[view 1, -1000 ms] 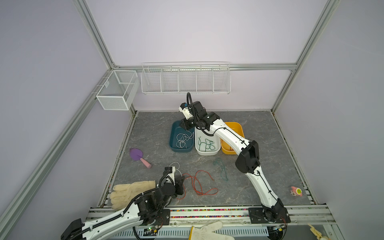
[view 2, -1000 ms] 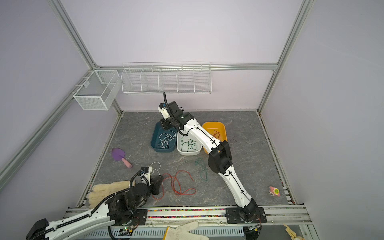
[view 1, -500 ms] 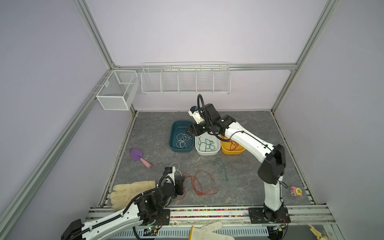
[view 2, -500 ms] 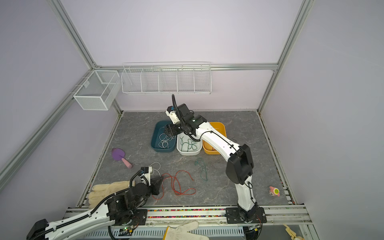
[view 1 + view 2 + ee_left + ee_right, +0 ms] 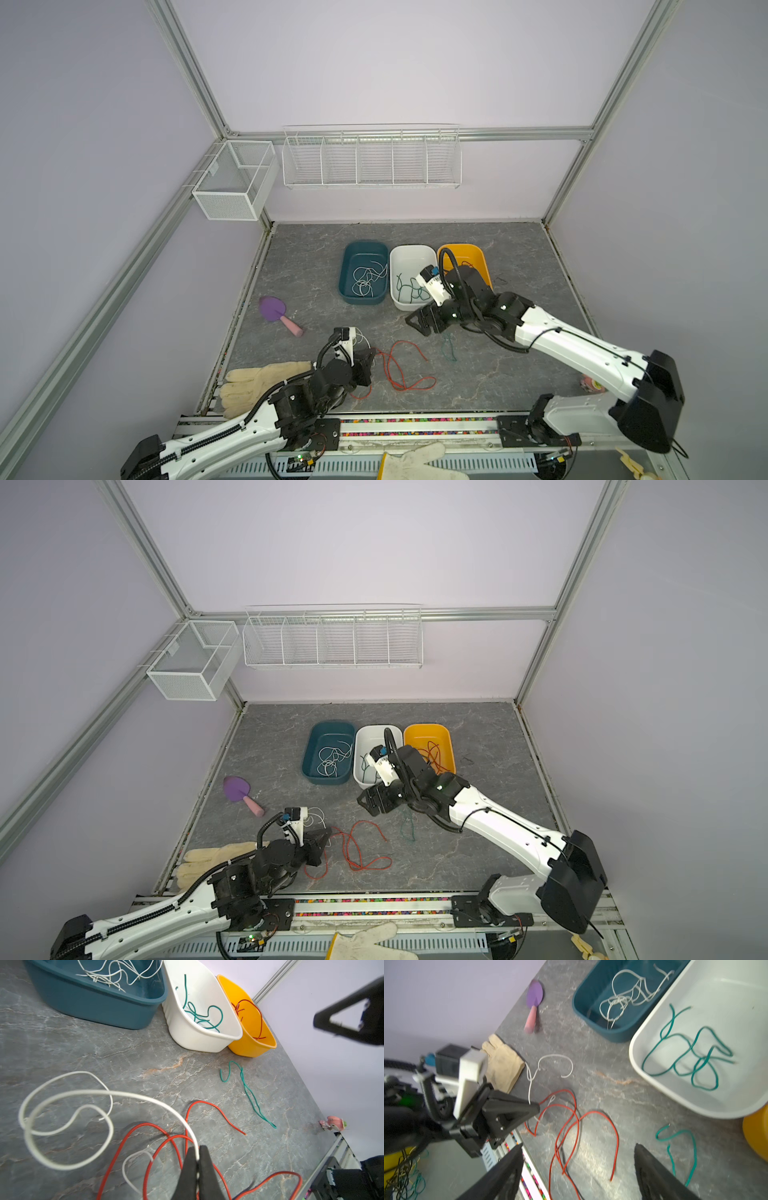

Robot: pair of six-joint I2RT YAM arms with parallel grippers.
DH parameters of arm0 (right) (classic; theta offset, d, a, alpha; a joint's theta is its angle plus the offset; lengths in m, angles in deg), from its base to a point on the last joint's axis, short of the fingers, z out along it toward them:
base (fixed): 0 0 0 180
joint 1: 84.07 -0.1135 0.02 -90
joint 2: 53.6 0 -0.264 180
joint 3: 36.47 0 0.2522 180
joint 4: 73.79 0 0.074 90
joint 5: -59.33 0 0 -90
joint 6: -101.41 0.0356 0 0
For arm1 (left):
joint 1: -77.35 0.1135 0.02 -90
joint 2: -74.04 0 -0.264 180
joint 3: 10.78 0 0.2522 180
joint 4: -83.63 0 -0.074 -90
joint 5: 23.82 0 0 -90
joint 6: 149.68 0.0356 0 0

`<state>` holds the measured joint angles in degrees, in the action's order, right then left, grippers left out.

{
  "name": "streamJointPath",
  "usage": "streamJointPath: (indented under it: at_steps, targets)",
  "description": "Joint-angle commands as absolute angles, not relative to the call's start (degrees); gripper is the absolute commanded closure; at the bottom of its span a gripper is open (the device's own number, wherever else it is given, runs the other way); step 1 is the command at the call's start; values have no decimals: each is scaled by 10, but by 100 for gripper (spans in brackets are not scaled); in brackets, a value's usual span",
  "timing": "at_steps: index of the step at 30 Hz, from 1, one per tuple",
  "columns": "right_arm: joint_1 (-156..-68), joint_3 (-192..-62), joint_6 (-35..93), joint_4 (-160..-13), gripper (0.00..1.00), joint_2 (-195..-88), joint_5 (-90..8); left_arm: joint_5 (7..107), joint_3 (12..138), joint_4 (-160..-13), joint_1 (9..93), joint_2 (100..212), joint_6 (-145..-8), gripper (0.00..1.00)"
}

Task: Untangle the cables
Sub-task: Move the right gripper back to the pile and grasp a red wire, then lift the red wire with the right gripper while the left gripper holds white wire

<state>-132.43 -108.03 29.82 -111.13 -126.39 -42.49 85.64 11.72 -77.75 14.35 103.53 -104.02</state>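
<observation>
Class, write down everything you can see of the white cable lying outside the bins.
The white cable is thin, smooth, plastic-looking and limp. The shut left gripper pinches it, and from there it curls away in several loose, overlapping loops over the grey table. Near the grip it crosses the red cable; a short white end lies among the red loops.

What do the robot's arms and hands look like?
The left arm and right arm have smooth white shells, chunky black joints and black ribbed hoses. The left hand and right hand are black, with pointed triangular fingers. A white camera box sits on each wrist.
</observation>
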Motion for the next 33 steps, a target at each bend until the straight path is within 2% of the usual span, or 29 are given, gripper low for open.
streamJointPath:
  at_steps: [1, 7, 11, 19, 27, 33]
  targets:
    - [-1338, -1030, 295, -1119, 15, -1201, -416, 843, 162, -798, 146, 1050, -1038, 100]
    - [-1364, -907, 289, -1078, 15, -1108, -444, 830, 194, -819, 146, 1070, -1046, 100]
    - [-1390, -875, 288, -1047, 15, -1080, -447, 816, 223, -835, 146, 1089, -1048, 100]
    - [-1412, -852, 278, -1021, 15, -1126, -413, 789, 307, -825, 145, 1116, -1035, 100]
    - [-1450, -809, 289, -964, 16, -1145, -390, 786, 338, -818, 145, 1119, -1040, 100]
    - [-1472, -813, 287, -941, 17, -1124, -316, 770, 351, -834, 143, 1130, -1053, 100]
